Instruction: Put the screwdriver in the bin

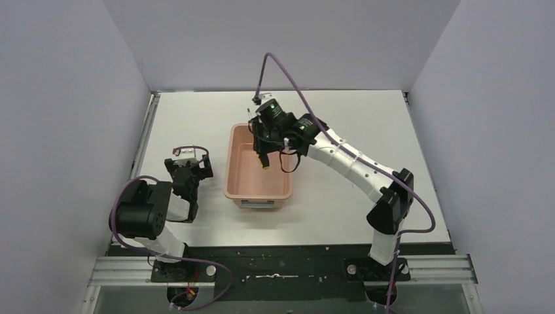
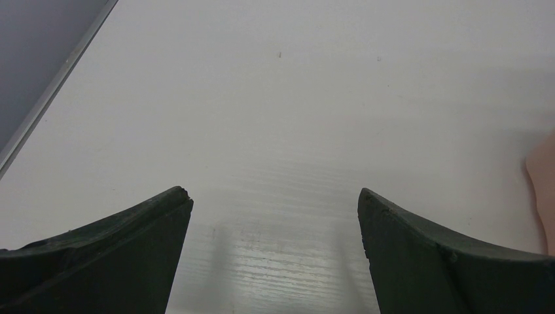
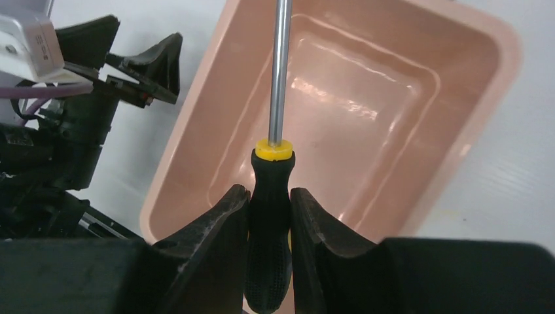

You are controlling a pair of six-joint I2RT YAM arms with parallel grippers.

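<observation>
The salmon-pink bin (image 1: 243, 186) stands mid-table, and its inside shows no objects. My right gripper (image 1: 262, 149) hovers over the bin's far end, shut on the screwdriver (image 1: 264, 162). In the right wrist view the fingers (image 3: 222, 226) clamp the black handle (image 3: 269, 196) just below its yellow collar. The metal shaft (image 3: 280, 72) points out over the bin's floor (image 3: 366, 131). My left gripper (image 1: 190, 165) is open and empty over bare table left of the bin. Its jaws stand wide apart in the left wrist view (image 2: 275, 196), where the bin's edge (image 2: 543, 183) shows at the right.
The white table (image 1: 196, 118) is walled on the left, back and right. The left arm (image 3: 72, 111) shows beside the bin in the right wrist view. A purple cable (image 1: 288, 78) loops above the right arm.
</observation>
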